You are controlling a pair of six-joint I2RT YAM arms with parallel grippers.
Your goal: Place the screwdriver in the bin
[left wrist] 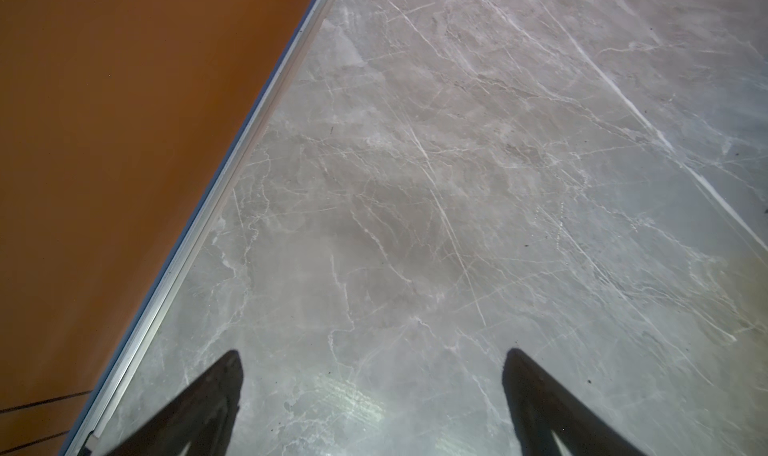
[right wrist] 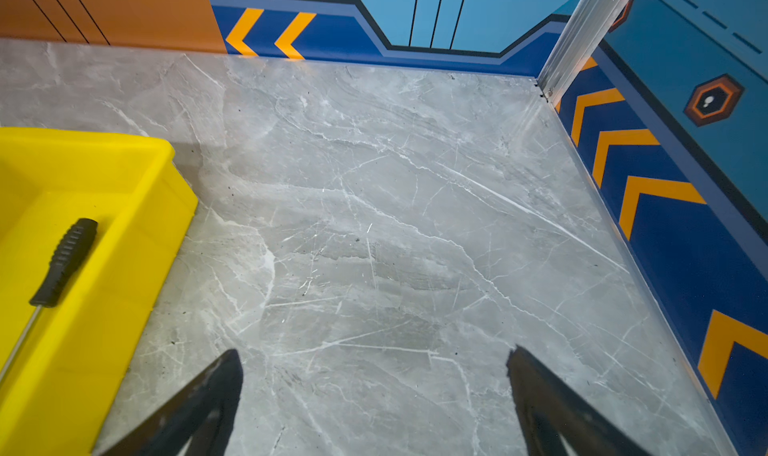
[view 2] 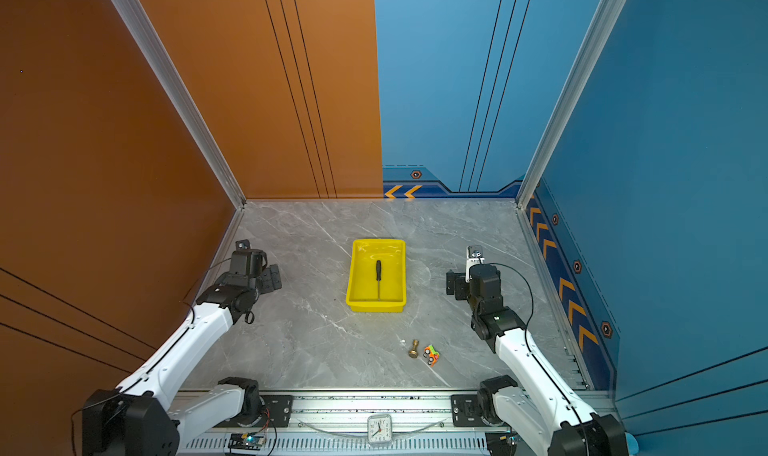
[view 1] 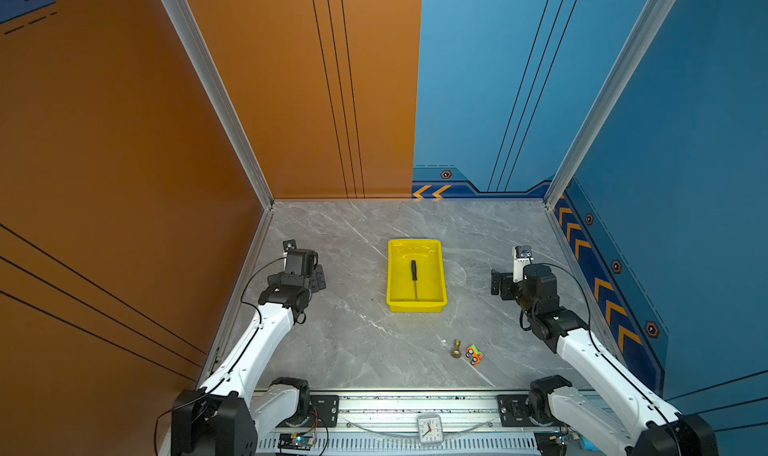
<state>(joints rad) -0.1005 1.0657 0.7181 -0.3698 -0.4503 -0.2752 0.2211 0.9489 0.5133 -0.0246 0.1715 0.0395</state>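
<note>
right wrist, unlike left, shows screwdriver (right wrist: 64, 263), seemingly flat, in bin (right wrist: 137, 246).

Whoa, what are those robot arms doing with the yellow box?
Nothing is being held right now. The screwdriver already lies flat inside the bin, with its handle toward the back wall. The left arm and right arm sit off to either side of the bin, jaws open and empty. A brass piece and a toy car lie on the table nearer the front.
</note>
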